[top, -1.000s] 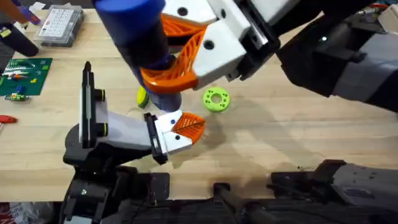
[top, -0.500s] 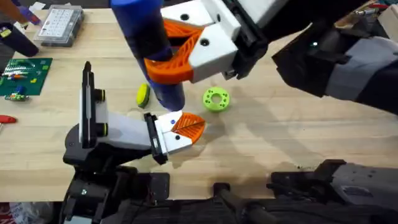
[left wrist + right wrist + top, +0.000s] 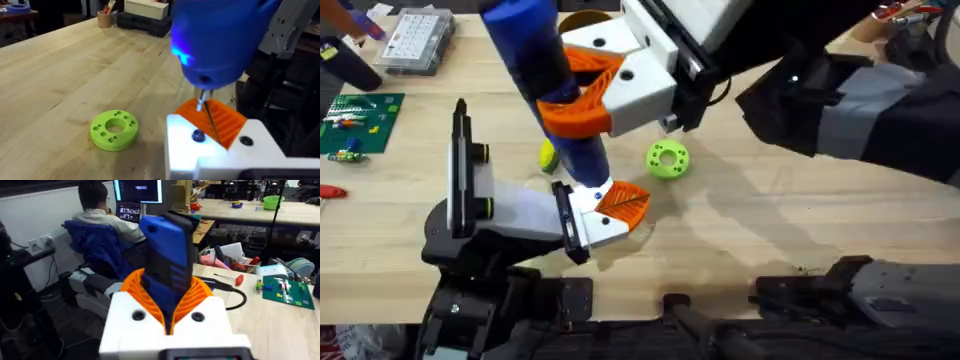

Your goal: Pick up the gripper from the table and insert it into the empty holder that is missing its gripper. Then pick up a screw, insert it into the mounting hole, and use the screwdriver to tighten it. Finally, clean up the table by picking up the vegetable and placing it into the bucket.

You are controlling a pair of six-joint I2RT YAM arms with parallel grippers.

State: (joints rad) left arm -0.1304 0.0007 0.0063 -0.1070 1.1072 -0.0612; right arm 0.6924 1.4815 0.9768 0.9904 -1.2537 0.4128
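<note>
The right gripper (image 3: 582, 95) is clamping the screwdriver (image 3: 545, 80) upright, its tip (image 3: 206, 112) pressing toward the screw (image 3: 198, 135) in the mounted gripper (image 3: 610, 208); tightening looks under way. The left claw (image 3: 210, 150) is closed. Just behind the mounted gripper, the vegetable (image 3: 548, 155) is lying uncollected. Well beyond it, the bucket (image 3: 588, 20) is waiting.

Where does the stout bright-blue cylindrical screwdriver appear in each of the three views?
Overhead: the stout bright-blue cylindrical screwdriver slants from top centre-left down to the white-and-orange mounted gripper.
Left wrist: its blue body hangs at upper right, thin metal tip pointing down.
Right wrist: upright at centre, clamped between orange pads.
Shared landmark: the lime-green round disc with holes.
</note>
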